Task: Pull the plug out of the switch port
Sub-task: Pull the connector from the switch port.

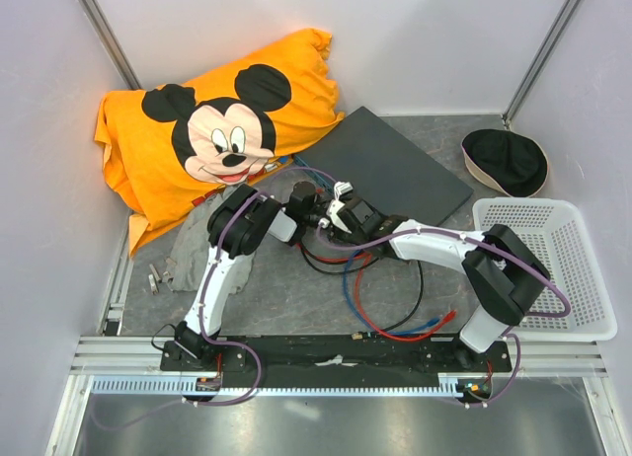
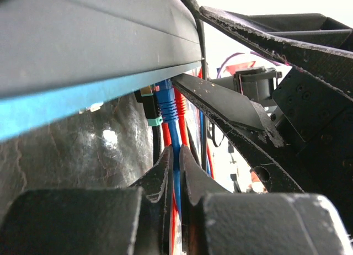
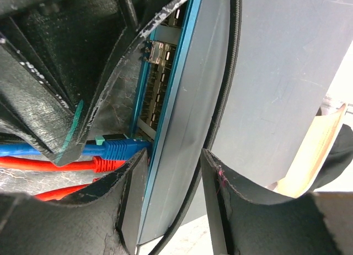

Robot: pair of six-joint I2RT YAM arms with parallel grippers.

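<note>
With the switch [image 1: 405, 170] clamped in the right gripper [image 3: 174, 155], the blue plug [image 2: 165, 103] should be drawn straight out by its cable [image 2: 174, 134], pinched in the left gripper [image 2: 176, 155].

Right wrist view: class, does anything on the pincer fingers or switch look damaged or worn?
Yes. The right pincer clamps the switch, and its fingers show chipped, whitish, ragged edges, so the black surface looks worn. The switch itself looks undamaged.
</note>
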